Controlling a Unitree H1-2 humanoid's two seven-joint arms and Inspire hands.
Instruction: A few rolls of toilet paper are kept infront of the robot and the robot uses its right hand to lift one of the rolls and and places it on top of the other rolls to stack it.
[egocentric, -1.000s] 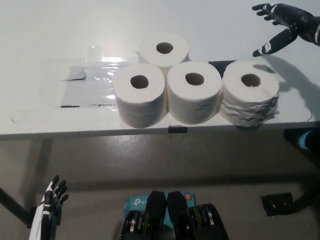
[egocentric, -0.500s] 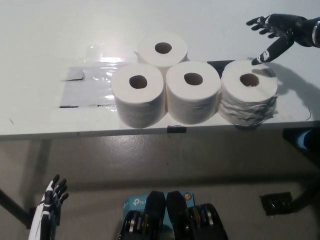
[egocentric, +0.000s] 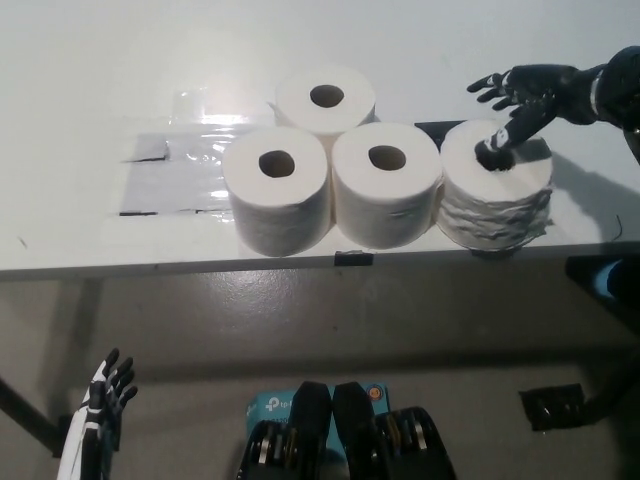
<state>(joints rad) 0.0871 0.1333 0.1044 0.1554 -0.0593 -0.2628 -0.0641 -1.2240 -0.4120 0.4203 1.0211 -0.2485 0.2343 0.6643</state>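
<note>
Several white toilet paper rolls stand upright on the white table (egocentric: 100, 60). A front row holds the left roll (egocentric: 278, 200), the middle roll (egocentric: 387, 195) and the rumpled right roll (egocentric: 496, 200). A fourth roll (egocentric: 325, 98) stands behind the left and middle ones. My black right hand (egocentric: 515, 100) is open above the right roll's far side, one finger tip dipping at the roll's core hole, the others spread apart. My white left hand (egocentric: 100, 400) hangs low at the bottom left, below the table, fingers apart and holding nothing.
A grey taped patch (egocentric: 170, 180) with shiny film lies on the table left of the rolls. The table's front edge (egocentric: 200, 262) runs just before the front row. A dark object (egocentric: 553, 405) lies on the floor at the lower right.
My right hand has come in from the far right, moving left and down until it is over the right roll's hole. The rolls and the left hand have not moved.
</note>
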